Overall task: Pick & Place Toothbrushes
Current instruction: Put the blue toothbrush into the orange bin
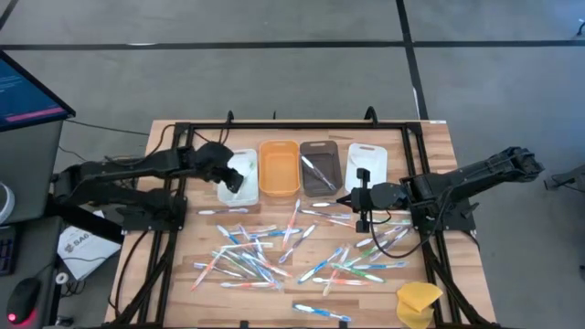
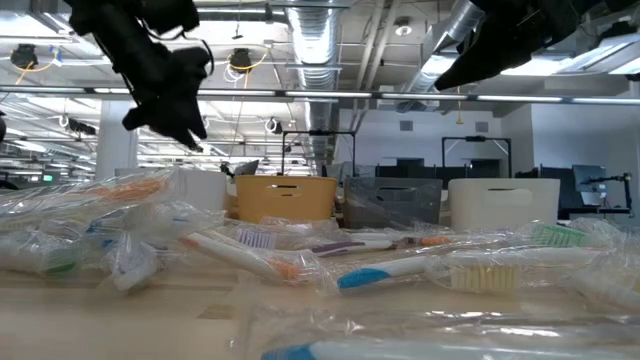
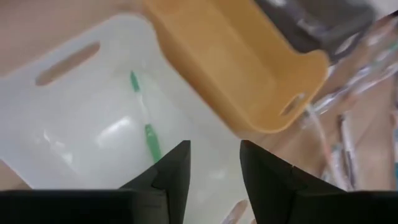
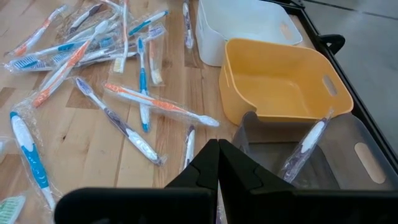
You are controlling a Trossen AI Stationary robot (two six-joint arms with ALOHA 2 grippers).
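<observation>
Over the white bin (image 3: 74,112), the left gripper (image 3: 214,163) hangs with fingers parted and empty; a green brush (image 3: 146,121) lies below it, apparently just dropped for sorting. Most toothbrushes (image 1: 274,256) lie scattered well away; right gripper (image 1: 358,202) closed, waiting.

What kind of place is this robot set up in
Probably a robotics lab or industrial workspace: bare ceiling ducts overhead, rows of monitors behind the wooden table, and a screen beside the rig.

I see even overhead lighting with soft shadows. In the low view, foreground toothbrushes (image 2: 300,262) are blurred; ceiling lamps glare at upper left.
</observation>
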